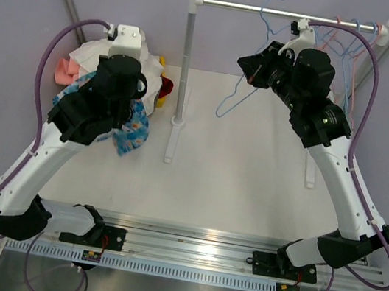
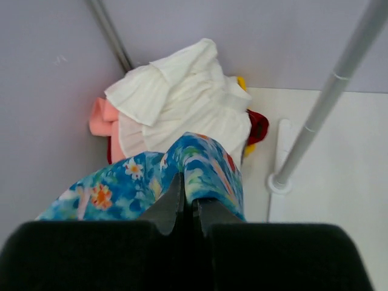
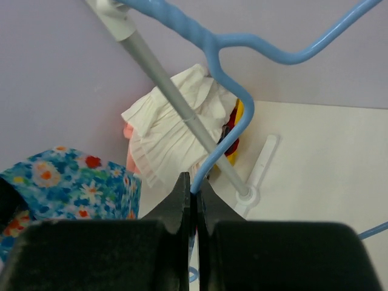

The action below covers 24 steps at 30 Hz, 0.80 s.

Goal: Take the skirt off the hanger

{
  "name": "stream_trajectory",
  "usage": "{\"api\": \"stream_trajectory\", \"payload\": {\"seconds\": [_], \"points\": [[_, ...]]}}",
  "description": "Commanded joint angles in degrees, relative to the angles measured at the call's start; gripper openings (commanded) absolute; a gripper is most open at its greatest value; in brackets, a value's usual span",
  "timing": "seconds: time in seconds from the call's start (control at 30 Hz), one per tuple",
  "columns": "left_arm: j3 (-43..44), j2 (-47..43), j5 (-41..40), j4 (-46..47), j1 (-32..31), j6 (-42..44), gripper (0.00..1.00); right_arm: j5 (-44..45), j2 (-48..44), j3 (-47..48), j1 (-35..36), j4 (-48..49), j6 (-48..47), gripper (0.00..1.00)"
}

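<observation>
The skirt (image 1: 131, 129) is blue with a flower print. It hangs from my left gripper (image 2: 188, 197), which is shut on its cloth (image 2: 151, 182), above the left side of the table. It also shows in the right wrist view (image 3: 66, 182), clear of the hanger. The light blue hanger (image 1: 235, 92) is bare and hangs below the rail (image 1: 291, 14). My right gripper (image 3: 195, 185) is shut on the hanger's wire (image 3: 233, 133), near the rail's left end.
A pile of clothes (image 1: 130, 60), white, pink, red and yellow, lies at the table's far left (image 2: 182, 103). The rack's upright post (image 1: 186, 62) and its foot (image 1: 173, 142) stand mid-table. Several more wire hangers (image 1: 351, 37) hang at the rail's right end.
</observation>
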Motion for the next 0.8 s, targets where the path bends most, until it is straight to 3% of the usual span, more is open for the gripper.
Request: {"api": "stream_trajectory", "payload": {"seconds": [0.0, 0.17, 0.3, 0.43, 0.6, 0.77], "points": [[8.81, 4.15, 9.0, 6.48, 10.47, 9.77, 0.0, 8.01, 1.5, 2.09, -1.51, 9.01, -0.49, 0.0], [25.49, 14.27, 15.88, 11.3, 20.79, 14.09, 0.0, 9.77, 5.02, 3.32, -2.3, 9.63, 1.98, 0.0], [33.59, 21.74, 19.22, 15.44, 29.65, 14.45, 0.0, 6.62, 7.74, 4.11, -3.71, 9.79, 5.92, 0.0], [33.97, 26.32, 23.88, 19.57, 37.57, 9.98, 0.0, 0.03, 9.59, 4.2, -5.12, 11.47, 8.39, 0.0], [35.82, 37.73, 30.91, 17.3, 46.18, 2.69, 0.0, -1.3, 11.43, 4.82, -5.91, 11.73, 10.24, 0.0], [33.54, 45.3, 33.91, 15.19, 48.66, -0.49, 0.01, -1.3, 11.7, 4.47, -6.17, 10.68, 10.33, 0.0]]}}
